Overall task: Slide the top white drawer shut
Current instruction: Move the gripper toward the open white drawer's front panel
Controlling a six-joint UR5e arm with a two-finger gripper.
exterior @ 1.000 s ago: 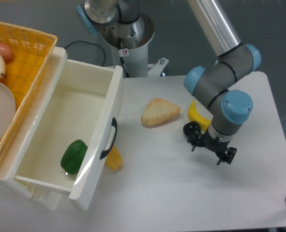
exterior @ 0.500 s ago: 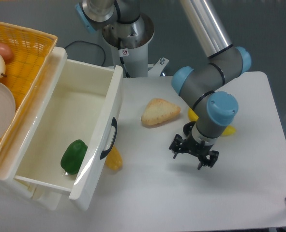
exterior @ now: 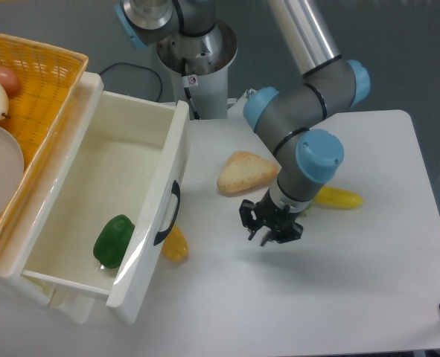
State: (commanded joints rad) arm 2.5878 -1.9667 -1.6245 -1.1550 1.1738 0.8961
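Observation:
The top white drawer [exterior: 176, 160] stands pulled far out at the left, its front panel carrying a curved black handle [exterior: 167, 213]. A green pepper [exterior: 114, 240] lies inside it near the front. My gripper [exterior: 270, 227] hangs over the table to the right of the drawer front, well apart from the handle, pointing down. Its dark fingers hold nothing, and they are mostly closed, with a narrow gap between them.
A yellow object [exterior: 176, 245] lies on the table against the drawer front. A piece of bread [exterior: 245, 172] sits mid-table and a banana [exterior: 337, 198] right of the arm. A yellow wicker basket [exterior: 37, 71] with food and a plate sits above the drawer.
My gripper has travelled leftward across the table toward the drawer front, uncovering the banana. The drawer has not moved.

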